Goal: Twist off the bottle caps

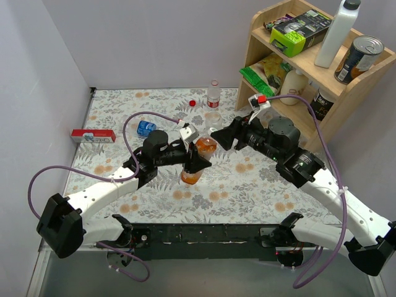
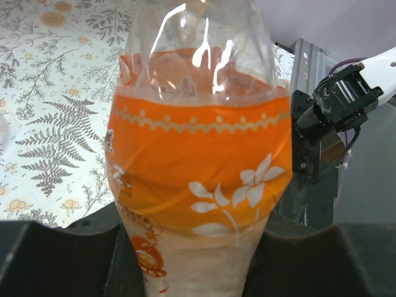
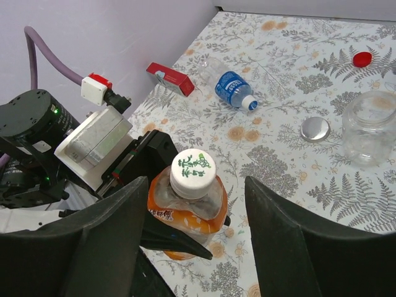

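Observation:
My left gripper point(image 1: 193, 159) is shut on the orange-labelled bottle point(image 2: 198, 161), holding it tilted above the table. Its white cap point(image 3: 190, 173) with green print is on the neck. The fingers of my open right gripper point(image 3: 195, 185) stand either side of that cap without touching it. A blue-labelled bottle point(image 3: 232, 90) lies on its side with its bluish-white cap point(image 3: 249, 105) on. A silver-white cap point(image 3: 315, 129) lies loose beside the squat clear bottle point(image 3: 370, 127). A red cap point(image 1: 192, 103) lies loose near the upright clear bottle with the red label point(image 1: 213, 94).
A red and white box point(image 1: 93, 136) lies at the table's left edge. A wooden shelf point(image 1: 346, 93) at the back right holds a tall white bottle point(image 1: 337, 31), a can, packets and jars. Purple cables loop over both arms.

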Action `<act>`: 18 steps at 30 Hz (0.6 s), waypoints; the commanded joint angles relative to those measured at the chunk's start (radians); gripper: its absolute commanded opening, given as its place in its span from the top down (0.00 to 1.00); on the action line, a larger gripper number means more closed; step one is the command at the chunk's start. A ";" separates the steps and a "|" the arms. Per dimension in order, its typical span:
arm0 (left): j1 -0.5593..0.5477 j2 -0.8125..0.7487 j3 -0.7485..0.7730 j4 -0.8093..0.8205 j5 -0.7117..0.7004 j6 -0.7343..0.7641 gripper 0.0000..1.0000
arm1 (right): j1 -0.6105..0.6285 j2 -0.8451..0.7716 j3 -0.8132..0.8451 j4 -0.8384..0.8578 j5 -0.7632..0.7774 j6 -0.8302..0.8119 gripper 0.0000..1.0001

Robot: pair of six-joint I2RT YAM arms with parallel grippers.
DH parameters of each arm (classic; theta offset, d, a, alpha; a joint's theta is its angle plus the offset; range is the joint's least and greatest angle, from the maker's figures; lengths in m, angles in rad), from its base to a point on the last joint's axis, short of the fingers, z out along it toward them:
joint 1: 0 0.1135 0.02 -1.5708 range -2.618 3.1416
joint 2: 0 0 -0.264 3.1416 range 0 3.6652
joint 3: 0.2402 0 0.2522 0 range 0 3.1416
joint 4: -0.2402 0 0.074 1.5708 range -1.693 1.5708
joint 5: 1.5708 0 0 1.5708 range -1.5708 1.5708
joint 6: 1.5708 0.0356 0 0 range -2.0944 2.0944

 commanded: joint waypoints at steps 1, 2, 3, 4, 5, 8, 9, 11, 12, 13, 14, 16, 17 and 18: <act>-0.008 -0.006 0.016 0.015 -0.015 -0.002 0.75 | -0.001 0.021 0.026 0.048 0.010 0.005 0.32; -0.008 -0.004 0.018 0.013 -0.018 -0.001 0.75 | -0.001 0.027 0.027 0.054 0.005 0.003 0.33; -0.008 -0.004 0.018 0.010 -0.020 0.001 0.75 | 0.000 0.031 0.029 0.063 -0.004 0.005 0.34; -0.010 -0.003 0.019 0.009 -0.020 0.002 0.75 | 0.000 0.038 0.029 0.068 -0.006 0.003 0.36; -0.010 -0.001 0.021 0.007 -0.021 0.004 0.75 | 0.000 0.041 0.030 0.083 -0.007 0.003 0.37; -0.013 0.002 0.022 0.006 -0.023 0.005 0.75 | -0.001 0.057 0.040 0.091 -0.024 0.000 0.38; -0.013 0.000 0.021 0.004 -0.023 0.005 0.75 | -0.001 0.062 0.043 0.094 -0.036 0.000 0.39; -0.014 0.000 0.024 0.003 -0.024 0.010 0.75 | 0.000 0.067 0.041 0.103 -0.046 0.002 0.40; -0.014 0.002 0.024 -0.001 -0.027 0.010 0.75 | 0.000 0.068 0.040 0.109 -0.050 0.002 0.42; -0.014 0.002 0.024 -0.001 -0.027 0.011 0.75 | 0.000 0.068 0.038 0.111 -0.050 0.002 0.42; -0.014 0.000 0.024 -0.001 -0.027 0.011 0.75 | -0.001 0.070 0.038 0.111 -0.052 0.003 0.43; -0.016 0.000 0.024 -0.002 -0.026 0.013 0.75 | 0.000 0.071 0.038 0.114 -0.055 0.003 0.46; -0.016 0.000 0.024 -0.002 -0.029 0.011 0.75 | -0.001 0.073 0.037 0.117 -0.061 0.003 0.47; -0.016 0.000 0.024 -0.002 -0.029 0.014 0.75 | 0.000 0.073 0.036 0.118 -0.066 0.003 0.49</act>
